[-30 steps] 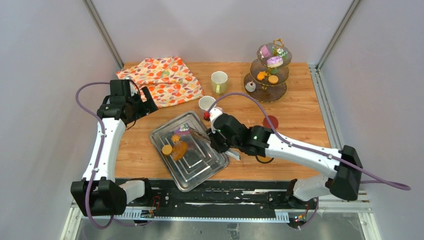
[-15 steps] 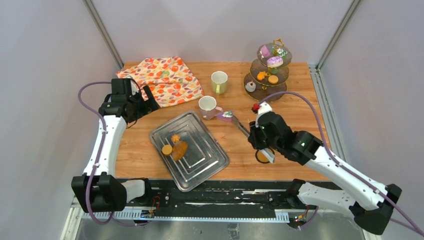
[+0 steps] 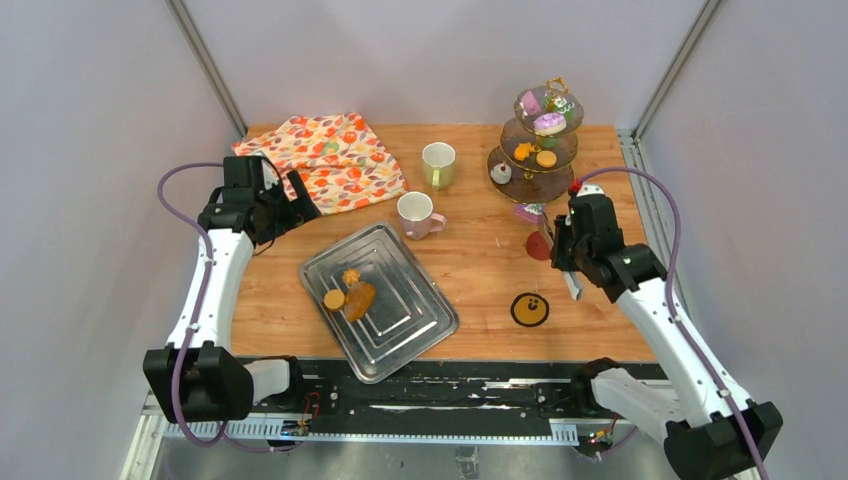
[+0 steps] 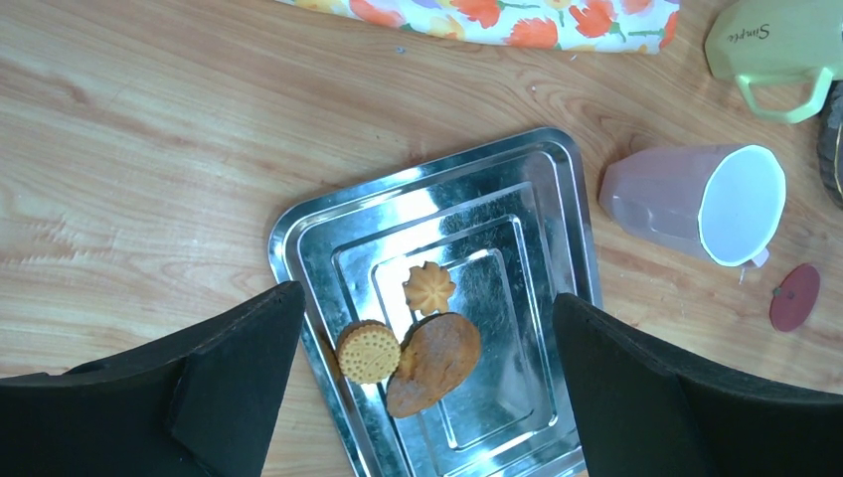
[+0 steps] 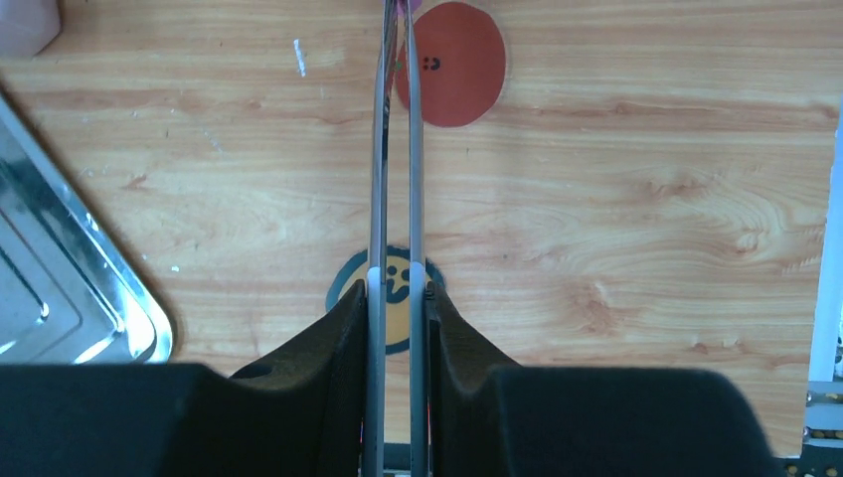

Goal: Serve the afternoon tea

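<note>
Three orange pastries (image 4: 434,360) lie in the tray (image 4: 497,204); cakes (image 3: 548,122) fill the tiered stand (image 3: 545,187).

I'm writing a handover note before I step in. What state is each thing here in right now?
Left gripper: open, empty, over the tray.
Right gripper: shut on the tongs.
Tongs: squeezed together, purple cake pinched at the tips.
Tray: flat, three pastries on it.
Pink mug: upright.
Green mug: upright.
Tiered stand: upright, every tier loaded.
Cloth: loosely folded.
</note>
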You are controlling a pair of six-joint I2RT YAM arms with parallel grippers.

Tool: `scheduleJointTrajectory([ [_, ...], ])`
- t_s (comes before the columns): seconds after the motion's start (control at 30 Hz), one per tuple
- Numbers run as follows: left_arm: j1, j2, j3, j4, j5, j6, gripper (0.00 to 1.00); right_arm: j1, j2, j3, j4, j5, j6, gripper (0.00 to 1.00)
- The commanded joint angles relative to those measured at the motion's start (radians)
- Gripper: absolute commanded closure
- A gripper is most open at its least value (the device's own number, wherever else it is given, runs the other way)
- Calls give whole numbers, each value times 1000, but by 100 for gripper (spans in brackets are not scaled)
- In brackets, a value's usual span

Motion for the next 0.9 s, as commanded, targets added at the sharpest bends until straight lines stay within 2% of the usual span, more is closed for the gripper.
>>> scheduleJointTrajectory([
  [0.0,5,4,29,21,6,5,0,-60,48,11,140,-31,-50,99],
  [0.43,6,10,26,19,-8,7,0,-187,297,43,400,-82,-52,99],
  [0.67,6,7,22,17,-12,6,0,-198,404,22,525,-134,-59,99],
  [0.8,6,5,23,13,-13,8,0,-198,417,26,520,-148,-58,76],
  [0.87,6,1,24,11,-17,11,0,-198,397,21,512,-144,-55,71],
])
